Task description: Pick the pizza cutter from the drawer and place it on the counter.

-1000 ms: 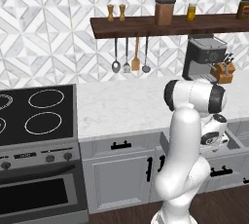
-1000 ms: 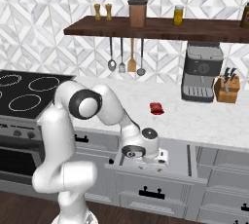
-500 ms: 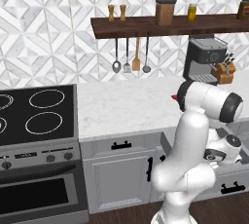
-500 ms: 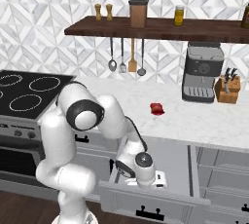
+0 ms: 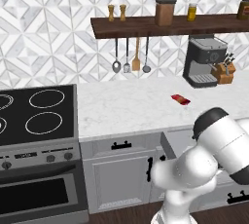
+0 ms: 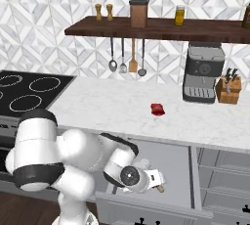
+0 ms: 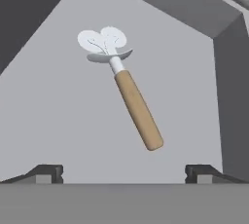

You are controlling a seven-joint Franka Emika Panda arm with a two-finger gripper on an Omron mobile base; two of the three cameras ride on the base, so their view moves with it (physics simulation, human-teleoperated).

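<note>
Pizza cutter (image 7: 121,86) — gripper (image 7: 124,173) now lower

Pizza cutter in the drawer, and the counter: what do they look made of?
The pizza cutter: handle looks like light-brown wood, matte and smooth; the wheel is pale silver with a soft sheen, probably metal. The drawer floor is flat pale grey with no texture, so its material is unclear. The counter: white with faint grey veins, marble-look, possibly stone.
</note>
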